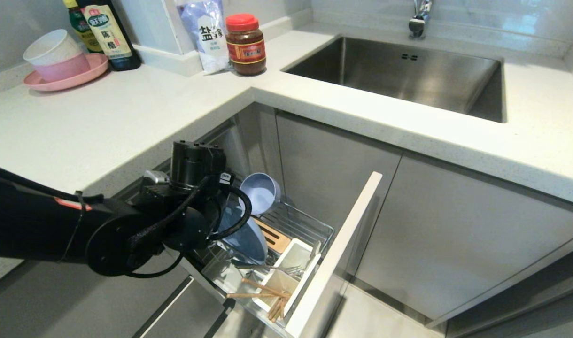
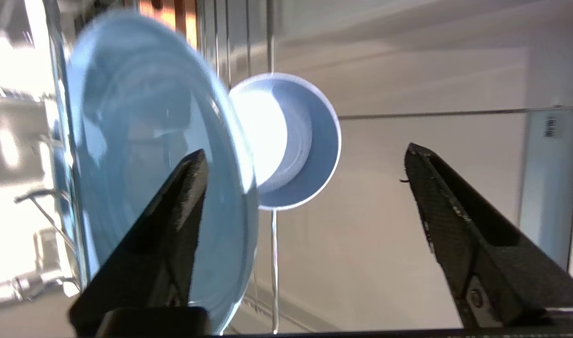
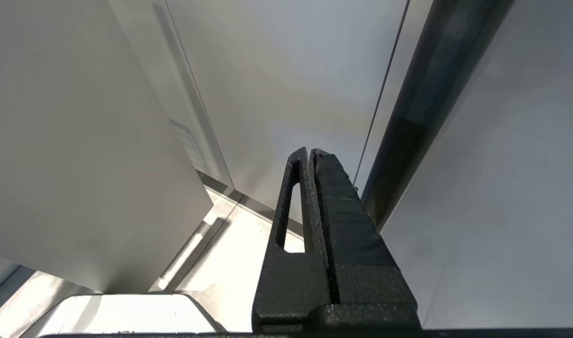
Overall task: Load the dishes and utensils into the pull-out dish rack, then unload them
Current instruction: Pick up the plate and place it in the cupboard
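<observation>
— Pale blue all through the rack now, is it?

— Yes. The pale blue plate stands on edge among the prongs of the pull-out dish rack, and the small pale blue bowl lies tipped on its side just behind it, mouth toward the plate. The chopsticks and the fork lie across the white utensil caddy near the cabinet front.

— And the left end effector?

— Spread wide and holding nothing. In the wrist view one finger sits in front of the plate's face, the other well off to the side; I can't tell whether the near one touches the plate.

— So which step?

— Loading looks finished, I'd judge; every piece is in the rack. What follows is either backing the arm clear or starting the unload.

— What would that need?

— Probably closing on the plate's rim and lifting it straight out of the prongs without knocking the bowl.

— The right end effector?

— Closed, empty, hanging beside the cabinet fronts.
</observation>
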